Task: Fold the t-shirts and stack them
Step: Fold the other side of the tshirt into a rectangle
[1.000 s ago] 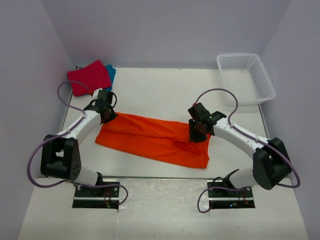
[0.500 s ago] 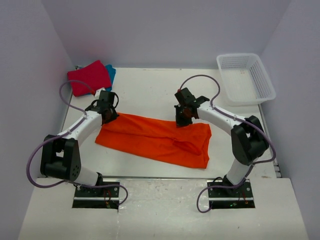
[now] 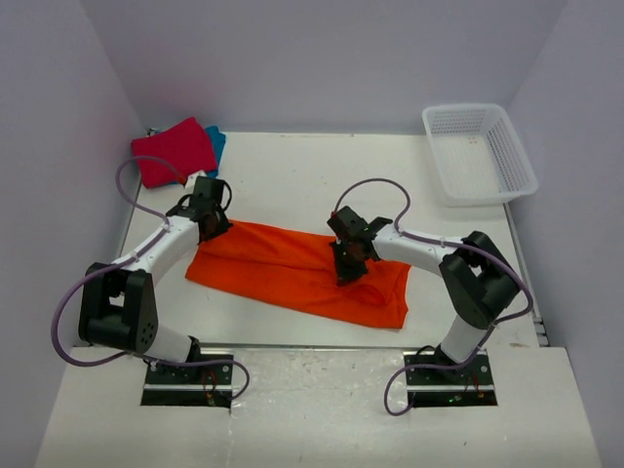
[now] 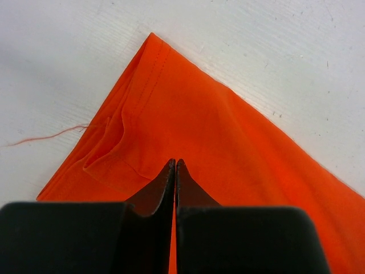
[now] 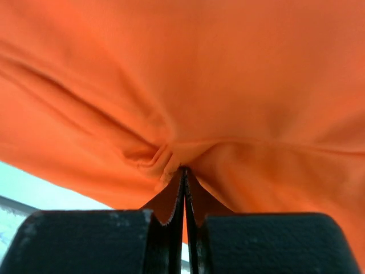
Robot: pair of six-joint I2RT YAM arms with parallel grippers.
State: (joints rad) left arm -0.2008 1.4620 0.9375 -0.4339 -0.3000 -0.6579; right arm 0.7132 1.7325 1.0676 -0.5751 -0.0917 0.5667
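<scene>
Top external view: the bright orange cloth t-shirt [image 3: 292,278] lies spread in a long band across the middle of the white surface [image 3: 292,185], between the two arms. The left end effector [image 3: 216,228] sits at the shirt's far left corner, jaws pressed together and, by the left wrist view, empty above the cloth near the hem. The right end effector [image 3: 341,273] is down on the shirt's right half, jaws closed tight on a small bunched pleat of orange cloth. A crimson red cloth shirt [image 3: 174,151], with a teal blue cloth shirt [image 3: 216,144] showing at its right edge, lies at the far left corner. The step in hand looks like the start of a fold on the orange shirt. The next move calls for both arms to lift together and carry the pinched cloth over evenly, keeping it taut so it neither slips nor bunches.
</scene>
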